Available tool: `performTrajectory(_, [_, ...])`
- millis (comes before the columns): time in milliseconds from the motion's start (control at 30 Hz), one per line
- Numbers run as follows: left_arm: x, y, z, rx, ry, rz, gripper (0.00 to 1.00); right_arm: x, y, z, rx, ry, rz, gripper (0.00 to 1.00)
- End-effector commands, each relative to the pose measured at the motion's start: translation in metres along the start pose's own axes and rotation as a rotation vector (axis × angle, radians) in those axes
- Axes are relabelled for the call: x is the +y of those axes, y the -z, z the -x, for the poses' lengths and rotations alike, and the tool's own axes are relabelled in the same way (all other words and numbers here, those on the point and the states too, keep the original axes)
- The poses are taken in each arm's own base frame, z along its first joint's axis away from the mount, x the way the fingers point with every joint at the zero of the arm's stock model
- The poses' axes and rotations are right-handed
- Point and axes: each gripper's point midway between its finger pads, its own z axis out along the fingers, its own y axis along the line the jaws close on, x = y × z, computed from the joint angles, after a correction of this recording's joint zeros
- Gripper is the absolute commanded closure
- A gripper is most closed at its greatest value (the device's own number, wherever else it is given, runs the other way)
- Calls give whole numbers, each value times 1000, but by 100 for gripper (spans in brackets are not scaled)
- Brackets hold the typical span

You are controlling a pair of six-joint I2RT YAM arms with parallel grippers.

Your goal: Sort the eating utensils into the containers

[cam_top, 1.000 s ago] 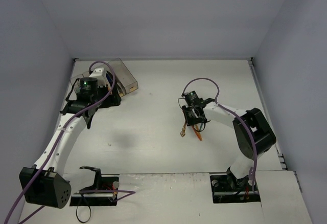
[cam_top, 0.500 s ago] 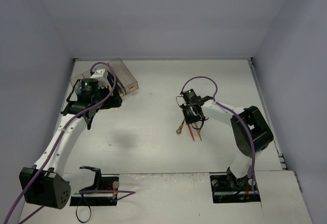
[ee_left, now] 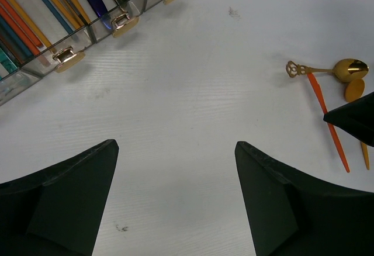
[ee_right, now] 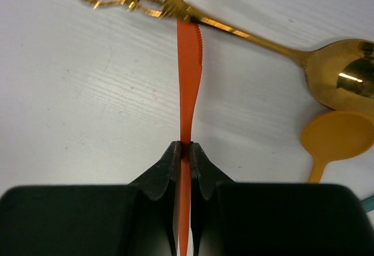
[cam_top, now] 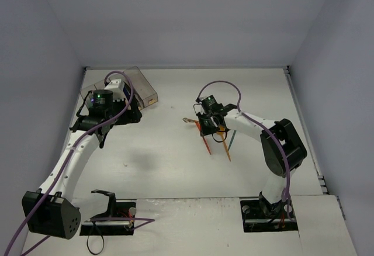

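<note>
Now, your right fingers clench the orange knife, its tip against the handle of the gold spoon; lifting may drag that spoon. Your left fingers hang released, well apart from it.

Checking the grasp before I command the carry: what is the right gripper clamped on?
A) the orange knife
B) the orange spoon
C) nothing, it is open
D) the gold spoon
A: in the right wrist view the right gripper is shut on the handle of the orange knife, while the gold spoon and the orange spoon lie on the table outside its fingers.
</note>
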Motion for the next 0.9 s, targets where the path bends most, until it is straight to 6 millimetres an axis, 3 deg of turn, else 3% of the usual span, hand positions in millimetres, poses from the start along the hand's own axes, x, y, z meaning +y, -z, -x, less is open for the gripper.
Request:
performTrajectory(0, [-14, 6, 19, -82, -5, -60, 21, 44, 16, 7, -20, 76, 130, 100])
performTrajectory(133, [-26, 8, 15, -72, 22, -125, 20, 74, 30, 17, -54, 108, 200, 100])
performTrajectory(300, [-61, 10, -4, -68, 96, -280, 20, 105, 64, 60, -190, 84, 254, 100])
performTrajectory(533, [-124, 10, -10, -103, 105, -421, 20, 115, 110, 117, -407, -63, 260, 100])
performTrajectory(667, [-152, 7, -12, -101, 97, -467, 20, 114, 128, 131, -497, -163, 263, 100])
performTrajectory(867, [-185, -1, -5, -110, 85, -516, 21, 107, 144, 135, -582, -267, 271, 100])
